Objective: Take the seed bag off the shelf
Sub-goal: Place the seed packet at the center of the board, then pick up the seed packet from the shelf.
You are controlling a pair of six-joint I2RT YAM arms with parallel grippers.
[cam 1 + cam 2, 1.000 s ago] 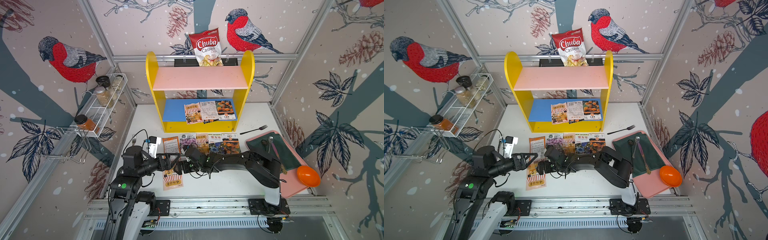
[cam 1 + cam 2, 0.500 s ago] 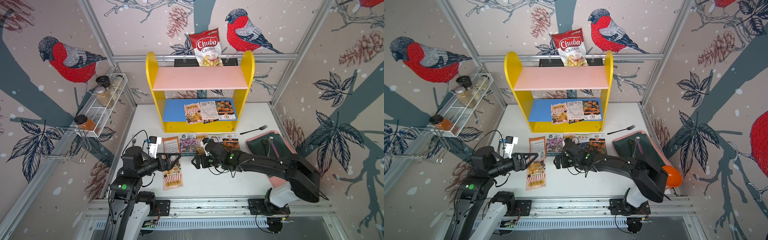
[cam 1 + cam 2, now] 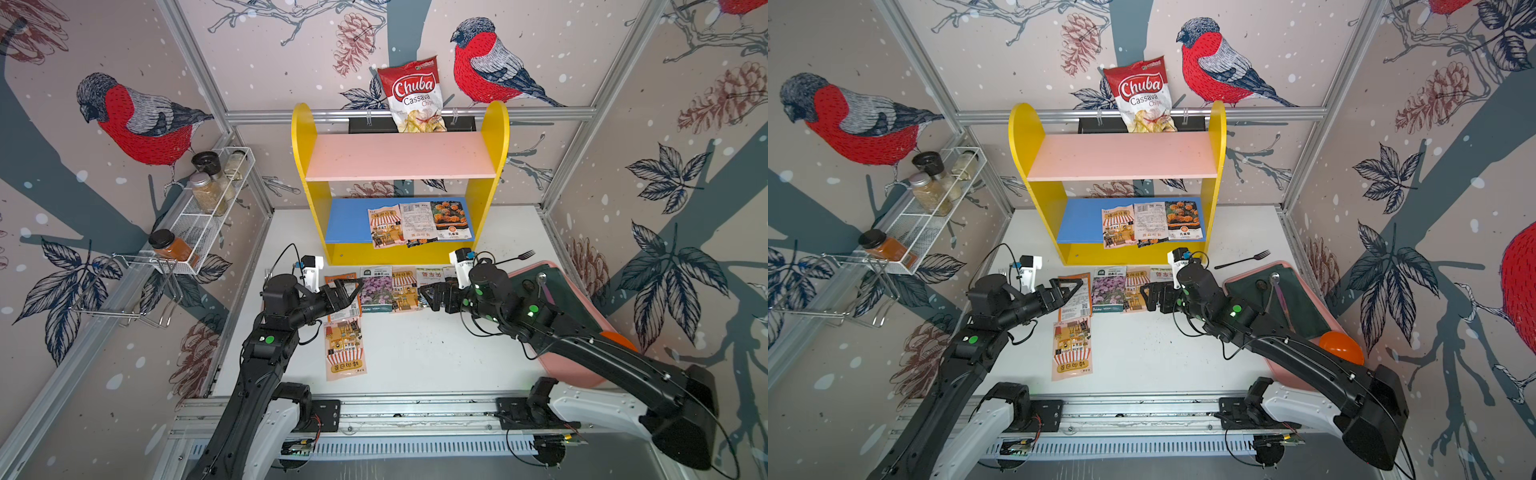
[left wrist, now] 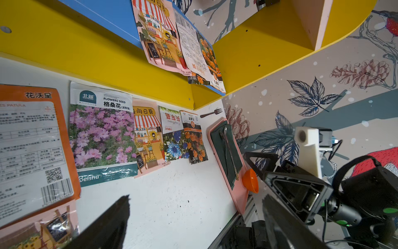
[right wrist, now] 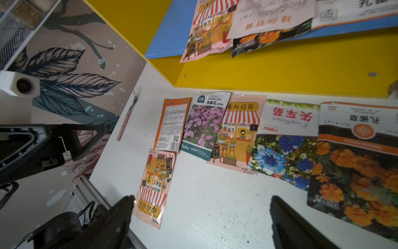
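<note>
Four overlapping seed bags (image 3: 415, 224) lie on the right half of the blue lower board (image 3: 347, 222) of the shelf (image 3: 303, 166). Their front edges hang past its lip, beneath the pink upper board (image 3: 399, 156). The left fingers (image 3: 351, 283) and right fingers (image 3: 432, 293) are spread and hold nothing. They face each other high over the row of seed packets (image 3: 376, 289) at the shelf's foot. Bare white surface (image 3: 436, 353) lies nearer the arm bases.

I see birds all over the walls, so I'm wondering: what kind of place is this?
Probably a robot practice booth, not a real room: a left arm and right arm bolted to a rail, bird-paper walls on a metal frame, and a small shelf with seed bags.
</note>
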